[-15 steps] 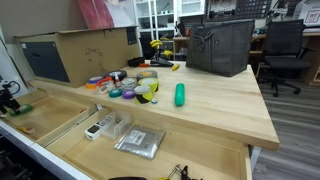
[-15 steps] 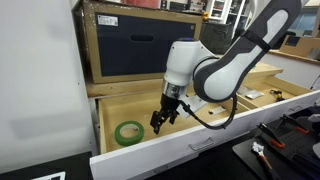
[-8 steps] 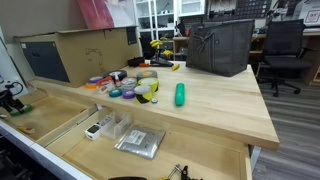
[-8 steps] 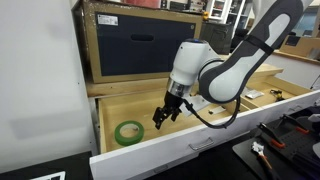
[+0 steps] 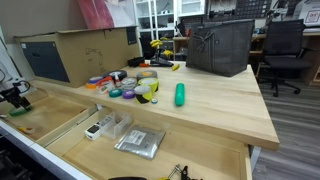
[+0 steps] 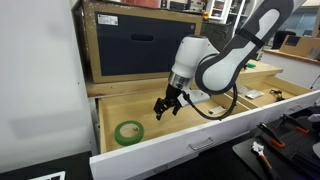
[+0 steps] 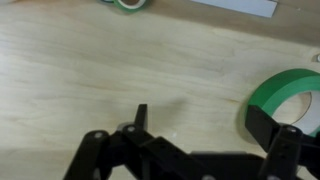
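Claw: released, jaws spread wide, nothing between them; hangs over the bare floor of the drawer.
Green tape roll: lies flat on the drawer floor, near the claw, at its 8 o'clock in an exterior view; in the wrist view the roll sits at 3 o'clock, outside the jaws.
Risk, offset: a straight descent probably meets bare wood; one finger may clip the rim and shove the roll aside.
Risk, depth: the roll is low; fingertips could scrape the floor.
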Controlling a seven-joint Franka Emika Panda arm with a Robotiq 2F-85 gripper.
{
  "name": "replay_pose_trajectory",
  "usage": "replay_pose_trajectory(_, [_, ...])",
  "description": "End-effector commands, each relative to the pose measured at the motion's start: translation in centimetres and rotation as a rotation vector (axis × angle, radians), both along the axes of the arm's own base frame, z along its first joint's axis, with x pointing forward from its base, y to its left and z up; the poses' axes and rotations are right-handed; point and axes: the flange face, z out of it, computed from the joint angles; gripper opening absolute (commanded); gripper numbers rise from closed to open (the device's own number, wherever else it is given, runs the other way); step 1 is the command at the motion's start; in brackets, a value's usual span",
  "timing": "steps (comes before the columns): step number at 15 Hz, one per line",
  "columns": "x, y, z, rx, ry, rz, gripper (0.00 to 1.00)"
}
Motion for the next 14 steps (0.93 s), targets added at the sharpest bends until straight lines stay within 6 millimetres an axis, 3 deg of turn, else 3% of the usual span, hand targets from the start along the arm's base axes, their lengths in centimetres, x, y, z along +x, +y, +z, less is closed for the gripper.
replay_pose_trajectory(1, [0.4, 0.3, 1.4, 0.002, 0.037, -0.027, 1.0])
replay_pose_trajectory(4, [0.2, 1.0, 2.3, -0.008, 0.047, -0.009, 1.0])
replay_pose_trajectory(5, [4.9, 2.8, 0.8, -0.01, 0.047, -0.005, 1.0])
replay_pose_trajectory(8, [7.1, 4.4, 1.3, -0.005, 0.056, 0.047, 1.0])
replay_pose_trajectory(9, [5.1, 3.1, 1.6, -0.017, 0.038, 0.01, 1.0])
replay_pose_trajectory(10, [5.9, 3.4, 1.6, -0.011, 0.035, 0.011, 1.0])
replay_pose_trajectory(14, [5.4, 3.4, 0.9, -0.019, 0.043, 0.016, 1.0])
